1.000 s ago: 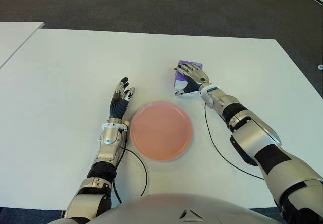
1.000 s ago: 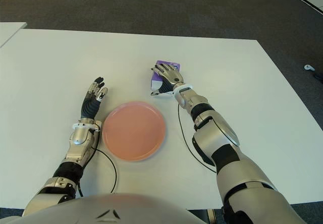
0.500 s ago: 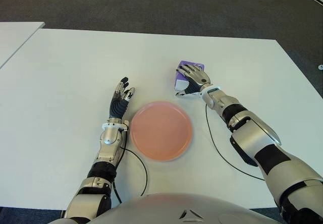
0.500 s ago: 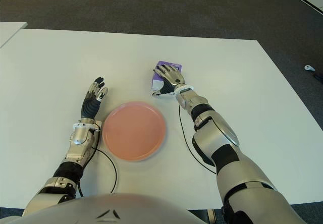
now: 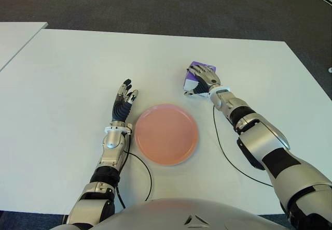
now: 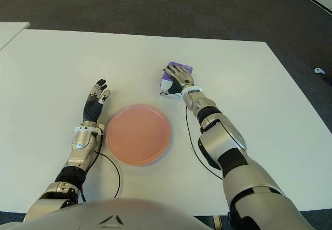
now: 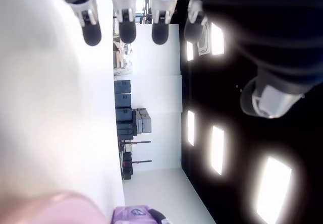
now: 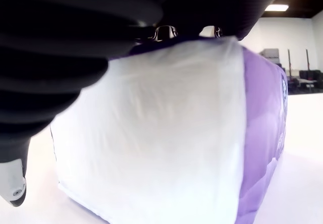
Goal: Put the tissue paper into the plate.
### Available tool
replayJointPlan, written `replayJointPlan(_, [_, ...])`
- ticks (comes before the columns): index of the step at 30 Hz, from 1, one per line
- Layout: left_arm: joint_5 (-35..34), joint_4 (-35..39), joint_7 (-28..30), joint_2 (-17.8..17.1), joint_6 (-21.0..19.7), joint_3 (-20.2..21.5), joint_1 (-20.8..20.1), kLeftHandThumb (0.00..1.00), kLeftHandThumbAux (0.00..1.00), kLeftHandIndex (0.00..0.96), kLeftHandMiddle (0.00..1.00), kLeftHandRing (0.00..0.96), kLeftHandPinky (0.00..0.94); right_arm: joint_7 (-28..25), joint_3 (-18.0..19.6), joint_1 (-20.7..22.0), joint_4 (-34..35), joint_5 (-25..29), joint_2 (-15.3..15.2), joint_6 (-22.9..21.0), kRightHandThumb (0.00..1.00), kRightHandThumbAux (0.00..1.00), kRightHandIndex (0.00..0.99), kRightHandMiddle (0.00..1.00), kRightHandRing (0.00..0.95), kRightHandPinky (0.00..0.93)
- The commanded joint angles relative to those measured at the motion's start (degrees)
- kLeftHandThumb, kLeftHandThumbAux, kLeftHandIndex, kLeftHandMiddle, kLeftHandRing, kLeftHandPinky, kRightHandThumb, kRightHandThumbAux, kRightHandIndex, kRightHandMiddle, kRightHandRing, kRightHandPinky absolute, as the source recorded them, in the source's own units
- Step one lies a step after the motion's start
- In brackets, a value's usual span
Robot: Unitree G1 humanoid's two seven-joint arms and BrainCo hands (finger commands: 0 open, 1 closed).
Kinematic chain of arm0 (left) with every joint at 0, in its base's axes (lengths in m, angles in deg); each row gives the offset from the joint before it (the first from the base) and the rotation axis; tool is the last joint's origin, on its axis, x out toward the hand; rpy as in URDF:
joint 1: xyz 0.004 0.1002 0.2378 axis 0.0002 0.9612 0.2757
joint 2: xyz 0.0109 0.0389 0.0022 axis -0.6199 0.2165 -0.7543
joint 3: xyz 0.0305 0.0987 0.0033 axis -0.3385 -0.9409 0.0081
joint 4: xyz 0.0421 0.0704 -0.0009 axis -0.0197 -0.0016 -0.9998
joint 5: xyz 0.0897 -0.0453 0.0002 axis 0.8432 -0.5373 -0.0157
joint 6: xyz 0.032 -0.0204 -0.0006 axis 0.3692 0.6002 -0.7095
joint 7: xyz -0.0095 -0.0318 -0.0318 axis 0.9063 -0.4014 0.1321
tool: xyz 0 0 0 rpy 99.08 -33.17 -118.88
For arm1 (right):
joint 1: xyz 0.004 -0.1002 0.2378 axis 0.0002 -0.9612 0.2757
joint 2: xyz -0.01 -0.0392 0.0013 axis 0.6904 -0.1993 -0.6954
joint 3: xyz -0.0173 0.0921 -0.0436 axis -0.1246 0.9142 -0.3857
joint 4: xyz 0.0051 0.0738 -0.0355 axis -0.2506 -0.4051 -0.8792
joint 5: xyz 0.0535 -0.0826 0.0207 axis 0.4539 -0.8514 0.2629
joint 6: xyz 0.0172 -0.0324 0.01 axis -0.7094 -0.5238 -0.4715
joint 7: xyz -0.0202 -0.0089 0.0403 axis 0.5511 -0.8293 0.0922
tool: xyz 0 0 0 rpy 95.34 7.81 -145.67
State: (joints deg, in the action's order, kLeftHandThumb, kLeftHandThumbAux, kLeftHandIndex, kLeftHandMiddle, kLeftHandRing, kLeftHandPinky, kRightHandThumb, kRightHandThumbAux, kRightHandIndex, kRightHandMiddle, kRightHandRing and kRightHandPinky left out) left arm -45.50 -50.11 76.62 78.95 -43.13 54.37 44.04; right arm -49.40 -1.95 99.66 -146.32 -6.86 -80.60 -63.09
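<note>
A purple and white tissue pack [image 5: 195,66] lies on the white table beyond the right rim of the pink plate [image 5: 166,134]. My right hand [image 5: 204,78] covers it from above, fingers curled over its top and thumb at its white side. In the right wrist view the tissue pack [image 8: 151,133] fills the picture right under the palm. I cannot tell whether it is off the table. The plate holds nothing. My left hand [image 5: 123,102] shows just left of the plate, its fingers [image 7: 126,30] straight and spread, holding nothing.
The white table [image 5: 78,74] stretches wide around the plate. Black cables [image 5: 224,155] trail from both wrists toward the near edge. A second white table [image 5: 15,38] stands at the far left, and dark carpet lies beyond the far edge.
My right hand has closed tighter over the tissue pack, and hand and pack have shifted slightly to the right. The left hand and plate have not moved.
</note>
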Motion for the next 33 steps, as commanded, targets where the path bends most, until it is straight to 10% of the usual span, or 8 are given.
replayJointPlan(1, [-0.37,-2.82,0.25,0.29,-1.43,0.28,3.44,0.0,0.46,0.0,0.0,0.0,0.0,-3.43,3.08,-5.12,-1.11,3.51,-0.55,-0.54,0.127,0.517,0.0,0.0,0.0,0.0])
replayJointPlan(19, [-0.02,-1.48,0.34,0.19,-1.36,-0.03,4.34,0.0,0.466,0.0,0.0,0.0,0.0,-5.92,7.75,-13.14,1.8,8.97,-2.09,2.33,0.108,0.493,0.0,0.0,0.0,0.0])
replayJointPlan(33, [-0.61,-0.89,1.48,0.01,-1.08,-0.06,4.56,0.0,0.458,0.0,0.0,0.0,0.0,-3.58,6.2,-28.05,11.13,8.61,-8.72,12.64,0.082,0.499,0.0,0.0,0.0,0.0])
